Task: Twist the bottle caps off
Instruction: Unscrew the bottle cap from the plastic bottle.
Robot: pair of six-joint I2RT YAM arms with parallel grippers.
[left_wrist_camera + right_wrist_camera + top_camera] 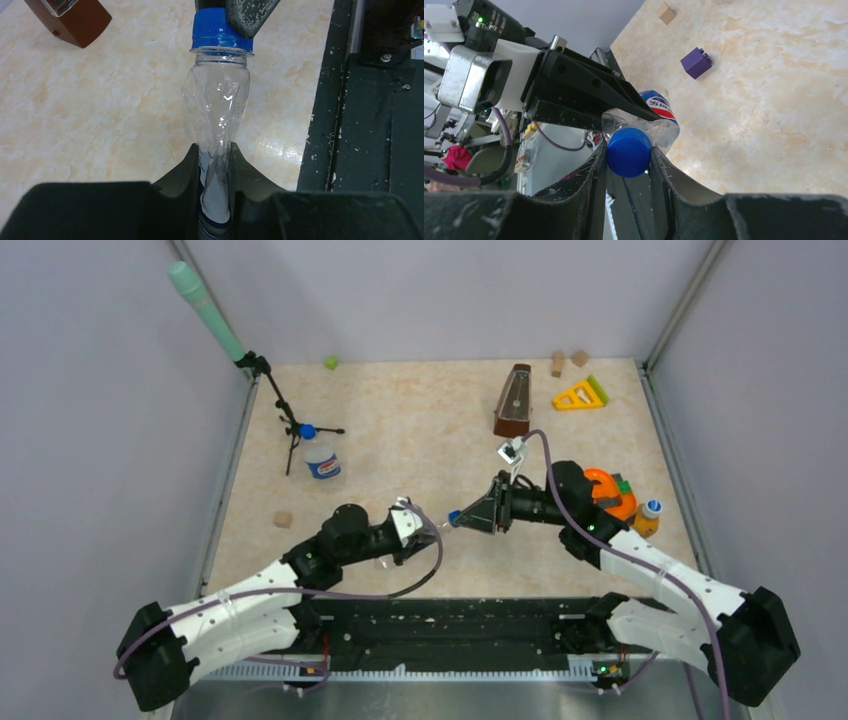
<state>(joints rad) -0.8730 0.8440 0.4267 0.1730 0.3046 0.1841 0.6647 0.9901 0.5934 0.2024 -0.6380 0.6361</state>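
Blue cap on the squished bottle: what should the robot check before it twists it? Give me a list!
1. Left gripper shut on the crumpled clear plastic bottle: ok.
2. Right gripper pinching the dark blue round plastic cap from both sides: ok.
3. Cap seated on the bottle neck: ok.
4. Bottle body firm and round: not ok, crushed and twisted.
5. Small purple plastic cube out of the way: ok, it lies apart from the bottle.
6. How tight the cap is: cannot tell.
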